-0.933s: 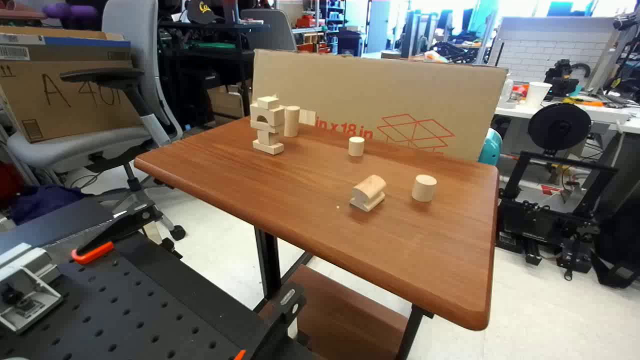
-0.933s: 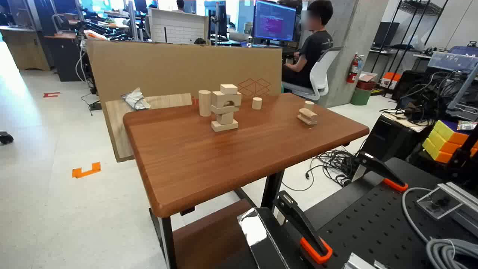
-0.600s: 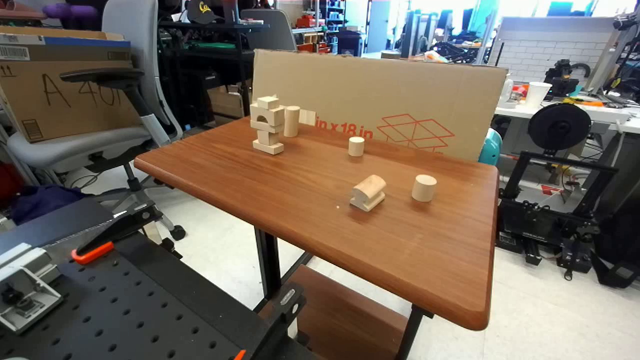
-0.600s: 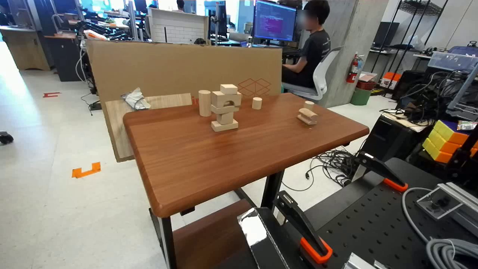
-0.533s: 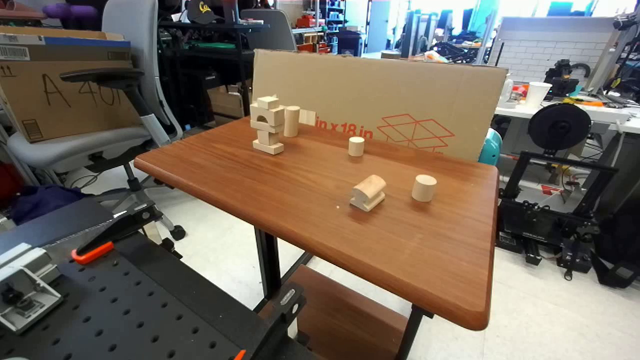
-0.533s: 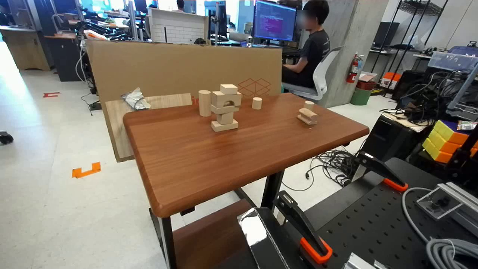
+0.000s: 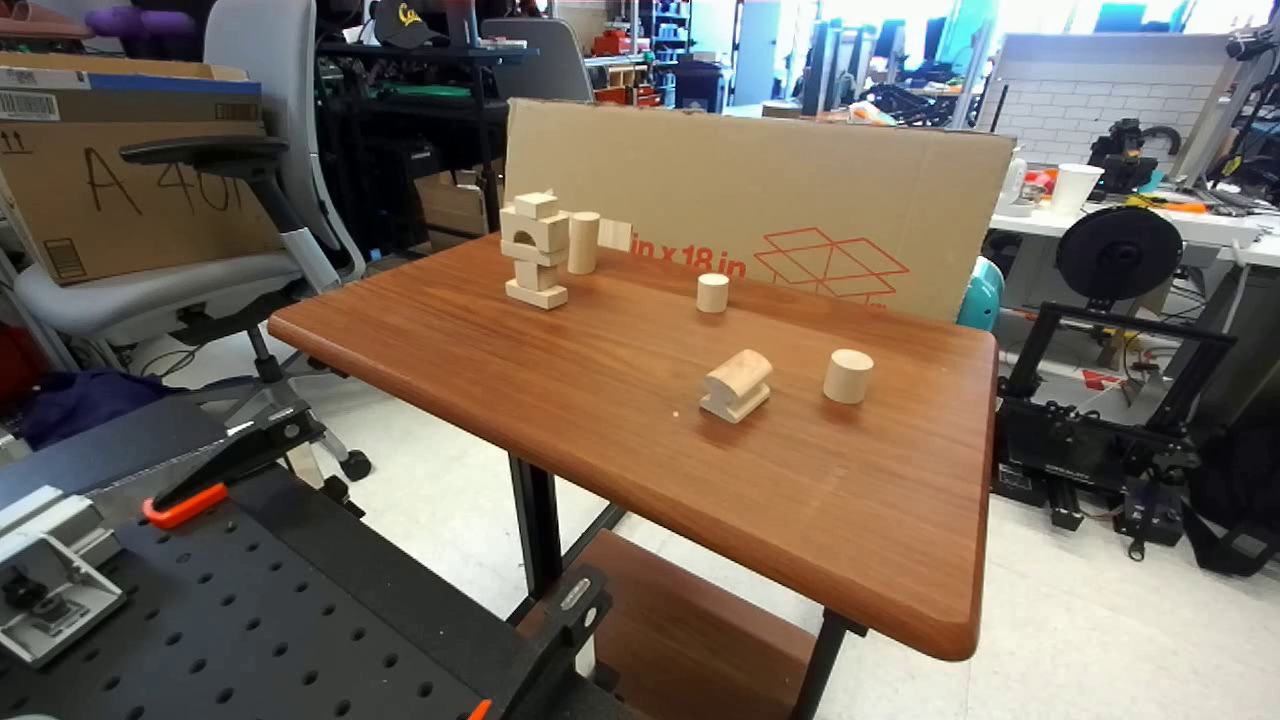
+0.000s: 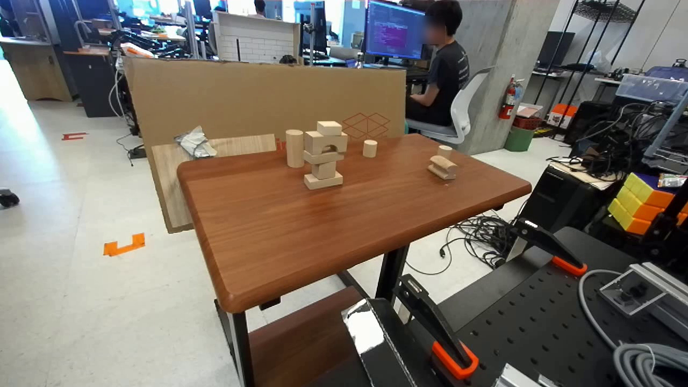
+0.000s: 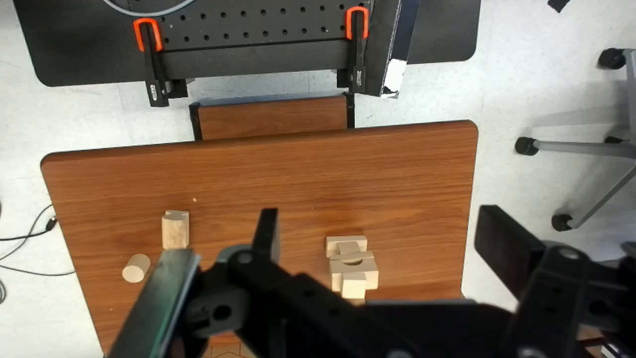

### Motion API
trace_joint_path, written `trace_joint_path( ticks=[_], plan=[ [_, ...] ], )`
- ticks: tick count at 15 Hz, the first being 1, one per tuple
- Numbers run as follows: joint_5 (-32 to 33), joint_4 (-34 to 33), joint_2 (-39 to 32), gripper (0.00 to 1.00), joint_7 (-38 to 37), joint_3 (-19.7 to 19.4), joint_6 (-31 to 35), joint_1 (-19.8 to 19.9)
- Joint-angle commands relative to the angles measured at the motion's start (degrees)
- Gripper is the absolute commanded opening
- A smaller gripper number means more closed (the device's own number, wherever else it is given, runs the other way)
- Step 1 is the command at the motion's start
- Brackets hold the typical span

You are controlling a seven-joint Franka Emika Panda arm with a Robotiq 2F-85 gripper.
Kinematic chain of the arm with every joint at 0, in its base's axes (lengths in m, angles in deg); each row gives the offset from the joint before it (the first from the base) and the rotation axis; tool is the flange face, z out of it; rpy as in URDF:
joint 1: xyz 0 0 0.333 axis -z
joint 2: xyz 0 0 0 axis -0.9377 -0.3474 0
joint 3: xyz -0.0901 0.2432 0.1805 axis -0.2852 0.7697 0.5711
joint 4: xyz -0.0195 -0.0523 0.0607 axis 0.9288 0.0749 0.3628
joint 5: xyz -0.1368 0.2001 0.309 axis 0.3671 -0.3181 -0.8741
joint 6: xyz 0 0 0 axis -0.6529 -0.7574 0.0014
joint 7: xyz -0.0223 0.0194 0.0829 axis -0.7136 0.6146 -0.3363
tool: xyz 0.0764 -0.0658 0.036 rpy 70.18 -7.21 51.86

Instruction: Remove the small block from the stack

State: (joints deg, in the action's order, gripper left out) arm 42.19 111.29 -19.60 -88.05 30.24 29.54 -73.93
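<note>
Small block, a flattish rectangle of pale unpainted wood, is sitting at the very top of the stack, and I am seeing it up there in both exterior views. The stack itself, a narrow pile of pale unpainted wooden blocks, is standing on a brown wood-topped table. Directly beneath the small block, a pale wooden arch block is lying across a thin pale wooden slab, which is resting on a squarish wooden block, and a broad flat wooden block is forming the stack's base. From my remote end I am watching the black two-finger gripper through the wrist view: its jaws are standing wide apart and it is gripping nothing, while the stack is showing between them, partly hidden by the gripper's body. How high above the stack it is hanging, I cannot tell. Just beside the stack, a tall pale wooden cylinder is standing upright. Farther off, a short pale wooden cylinder is standing; well apart from the stack, a larger two-piece pale wooden block with a rounded top is lying, and a second short wooden cylinder is standing farther still from the stack. In both exterior views, a brown cardboard sheet with red printing is standing behind the stack. On the stack's opposite side, a black perforated board is sitting past the table's edge.
</note>
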Motion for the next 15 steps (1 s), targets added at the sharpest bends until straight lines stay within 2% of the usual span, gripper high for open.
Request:
trace_joint_path(
  ticks=[1, 5, 10, 15],
  plan=[
    [-0.2, -0.6, -0.7, 1.00, -0.1, 0.2, -0.2, 0.3],
    [1.4, -2.6, -6.2, 1.00, 0.8, 0.8, 2.8, 0.5],
    [3.2, -7.0, -17.1, 1.00, 0.9, 1.5, 11.2, 0.4],
    [6.0, -13.7, -28.6, 1.00, 0.6, 2.4, 15.2, -0.1]
  ],
)
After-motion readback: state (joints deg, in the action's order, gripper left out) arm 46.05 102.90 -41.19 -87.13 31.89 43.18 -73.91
